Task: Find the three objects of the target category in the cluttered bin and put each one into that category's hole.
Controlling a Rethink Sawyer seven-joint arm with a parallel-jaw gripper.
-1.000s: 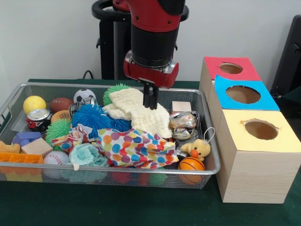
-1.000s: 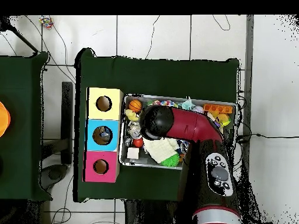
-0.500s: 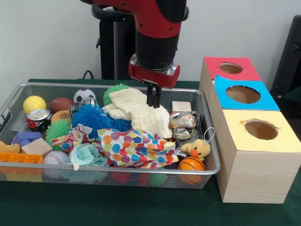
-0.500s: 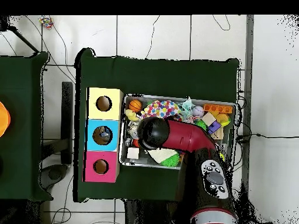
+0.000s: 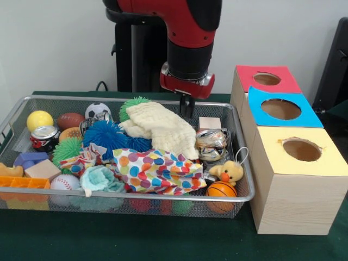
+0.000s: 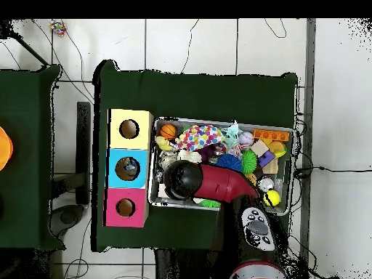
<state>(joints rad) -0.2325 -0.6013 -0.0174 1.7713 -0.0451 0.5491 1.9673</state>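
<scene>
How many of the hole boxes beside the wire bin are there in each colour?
Red box: 1
Blue box: 1
Yellow box: 1
Total: 3

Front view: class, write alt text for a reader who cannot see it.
A red and black robot arm hangs its end effector over the back of a wire bin crammed with balls, cloths and toys. Beside the bin stand three boxes with round holes: red, blue and yellow.
</scene>
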